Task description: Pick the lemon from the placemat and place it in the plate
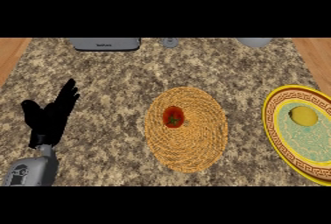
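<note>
Left of the placemat [186,129] my left robot hand [50,114] rests open, fingers up, holding nothing, while the lemon [303,115] already lies in the plate [284,151] to its right, so I judge the placing done with nothing left to grasp.

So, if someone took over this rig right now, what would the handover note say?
Left hand: open, fingers up, resting at the view's left, holding nothing.
Right hand: not in view.
Lemon: lying in the plate at the right edge.
Placemat: holds only a tomato.
Done: the lemon is in the plate.
Left: nothing visible for the lemon; check where the right hand is.
</note>
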`<action>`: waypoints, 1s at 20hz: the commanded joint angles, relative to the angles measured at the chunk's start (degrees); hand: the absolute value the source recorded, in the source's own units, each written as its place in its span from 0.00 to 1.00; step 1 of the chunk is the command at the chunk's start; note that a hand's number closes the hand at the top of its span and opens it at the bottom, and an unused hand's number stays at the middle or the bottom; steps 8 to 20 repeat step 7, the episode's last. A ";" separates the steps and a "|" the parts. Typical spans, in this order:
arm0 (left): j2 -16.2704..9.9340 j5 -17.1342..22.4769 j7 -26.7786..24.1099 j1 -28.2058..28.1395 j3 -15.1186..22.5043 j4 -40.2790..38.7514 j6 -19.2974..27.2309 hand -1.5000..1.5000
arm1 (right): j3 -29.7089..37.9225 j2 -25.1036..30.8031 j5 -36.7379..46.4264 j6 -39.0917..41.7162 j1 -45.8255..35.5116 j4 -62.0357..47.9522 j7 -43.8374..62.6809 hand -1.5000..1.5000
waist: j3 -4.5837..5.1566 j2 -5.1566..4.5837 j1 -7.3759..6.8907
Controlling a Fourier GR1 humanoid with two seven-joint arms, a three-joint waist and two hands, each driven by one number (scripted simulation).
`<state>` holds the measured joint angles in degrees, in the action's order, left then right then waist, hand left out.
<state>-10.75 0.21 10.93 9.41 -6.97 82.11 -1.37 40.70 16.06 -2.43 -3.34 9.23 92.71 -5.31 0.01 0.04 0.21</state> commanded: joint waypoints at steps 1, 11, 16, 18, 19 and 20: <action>-0.28 0.61 0.35 -3.39 -0.21 3.66 -1.67 0.50 | 0.47 0.13 1.32 -0.12 0.16 -2.06 -1.07 0.00 | -0.01 0.00 -0.17; 1.59 -0.91 0.65 -1.02 0.76 2.67 0.34 0.50 | 3.58 3.21 -0.16 3.98 2.32 -4.67 -0.53 0.00 | 0.00 -0.01 -0.06; 1.59 -0.91 0.65 -1.02 0.76 2.67 0.34 0.50 | 3.58 3.21 -0.16 3.98 2.32 -4.67 -0.53 0.00 | 0.00 -0.01 -0.06; 1.59 -0.91 0.65 -1.02 0.76 2.67 0.34 0.50 | 3.58 3.21 -0.16 3.98 2.32 -4.67 -0.53 0.00 | 0.00 -0.01 -0.06; 1.59 -0.91 0.65 -1.02 0.76 2.67 0.34 0.50 | 3.58 3.21 -0.16 3.98 2.32 -4.67 -0.53 0.00 | 0.00 -0.01 -0.06; 1.59 -0.91 0.65 -1.02 0.76 2.67 0.34 0.50 | 3.58 3.21 -0.16 3.98 2.32 -4.67 -0.53 0.00 | 0.00 -0.01 -0.06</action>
